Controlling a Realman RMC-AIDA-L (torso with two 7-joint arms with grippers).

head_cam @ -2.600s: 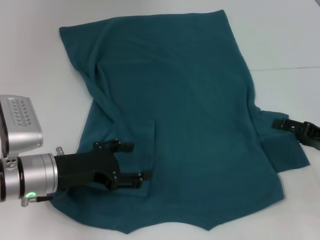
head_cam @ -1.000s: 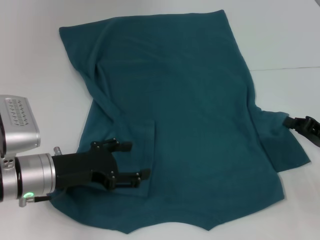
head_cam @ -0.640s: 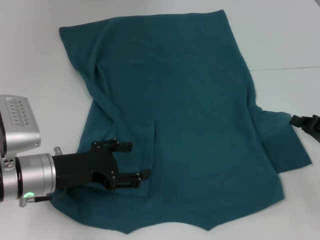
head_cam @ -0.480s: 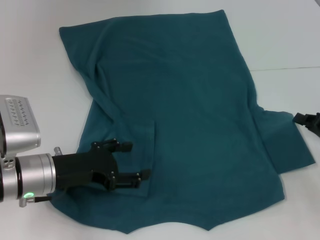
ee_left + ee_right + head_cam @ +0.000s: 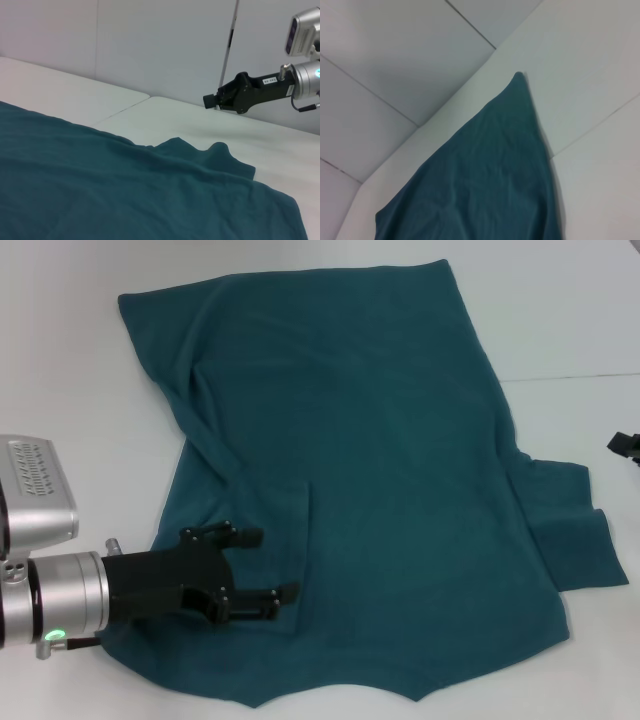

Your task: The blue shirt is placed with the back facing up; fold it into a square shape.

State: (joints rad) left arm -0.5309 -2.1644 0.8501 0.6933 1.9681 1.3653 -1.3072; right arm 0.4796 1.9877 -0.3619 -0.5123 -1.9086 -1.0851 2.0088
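1. The dark teal-blue short-sleeved knit shirt (image 5: 350,480) lies spread on the white worktop (image 5: 90,390), plain side up, hem at the far end and neckline at the near edge.
2. The shirt's left sleeve is folded inward over the body, and its edge forms a straight vertical crease beside the left tool.
3. The shirt's right sleeve (image 5: 570,530) lies flat and spread outward on the worktop, with a small step in its outer edge.
4. A long wrinkle runs from the shirt's far left corner down toward the folded sleeve.
5. The left tool (image 5: 268,565), black on a silver wrist, hovers low over the shirt's near left part, pointing toward the shirt's middle.
6. Its two fingers stand wide apart, one toward the hem and one toward the neckline, with nothing between them.
7. The right tool (image 5: 215,100) is off the shirt, well apart from the right sleeve, raised above the bare worktop.
8. In the head view only its black tip shows at the picture's edge; I cannot tell whether its fingers are parted or closed.
9. A thin seam line in the worktop (image 5: 570,377) meets the shirt's right side.
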